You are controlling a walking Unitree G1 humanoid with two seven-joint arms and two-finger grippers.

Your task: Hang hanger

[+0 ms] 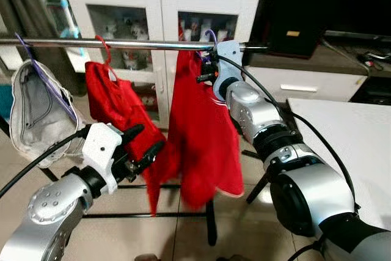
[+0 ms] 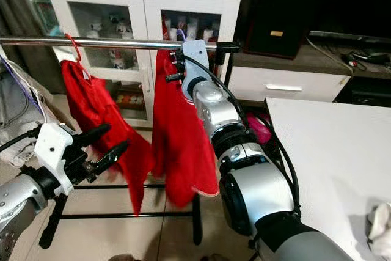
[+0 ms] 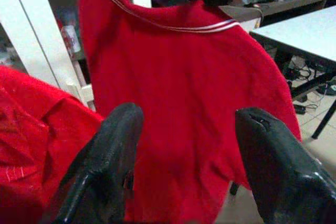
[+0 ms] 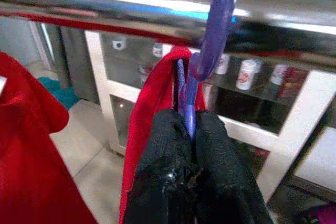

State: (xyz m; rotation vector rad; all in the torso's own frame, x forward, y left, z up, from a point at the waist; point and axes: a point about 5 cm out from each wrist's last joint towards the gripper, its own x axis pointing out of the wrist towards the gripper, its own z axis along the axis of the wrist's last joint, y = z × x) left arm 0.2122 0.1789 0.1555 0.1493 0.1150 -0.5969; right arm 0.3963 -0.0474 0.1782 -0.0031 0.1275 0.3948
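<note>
Right arm carried the limp, light red shirt (image 1: 201, 139) on its purple hanger (image 4: 218, 19), hook raised above rail, not yet hung, right tool (image 4: 190, 129) clamped on the stiff hanger neck, best hold; left tool (image 3: 184, 145) gaped empty.

Even indoor light; wrist views soft, blurred.

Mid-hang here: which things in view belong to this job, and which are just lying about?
Job: purple hanger, its red shirt, the metal rail, the right gripper shut on the hanger, the left gripper open near the shirt.

Lying about: other red garment, grey garment, white cabinet, white table.
</note>
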